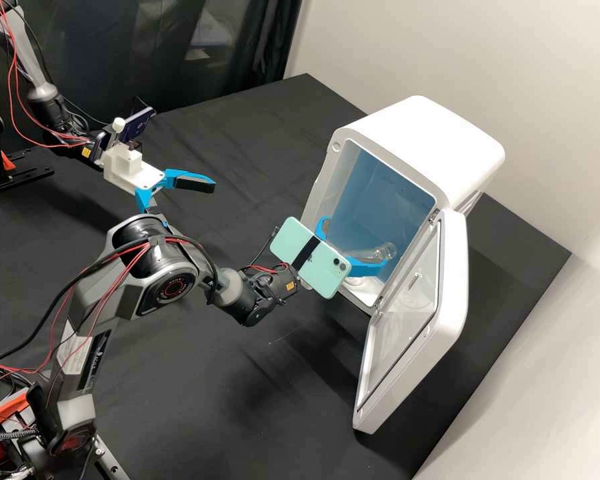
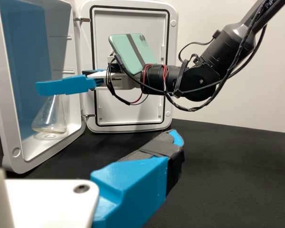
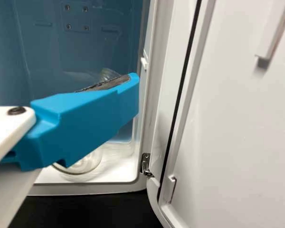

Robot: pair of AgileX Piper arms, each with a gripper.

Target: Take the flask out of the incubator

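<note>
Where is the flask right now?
The flask sits on the floor of the open white incubator, at the right of the bench in the high view, with the right gripper's fingers inside beside its neck.

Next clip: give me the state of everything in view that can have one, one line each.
incubator door, open wide.
flask, inside the incubator, base on its floor.
right tool, inside the incubator's opening at the flask's neck; grip unclear.
left tool, open and empty, above the bench, apart from the incubator.
</note>
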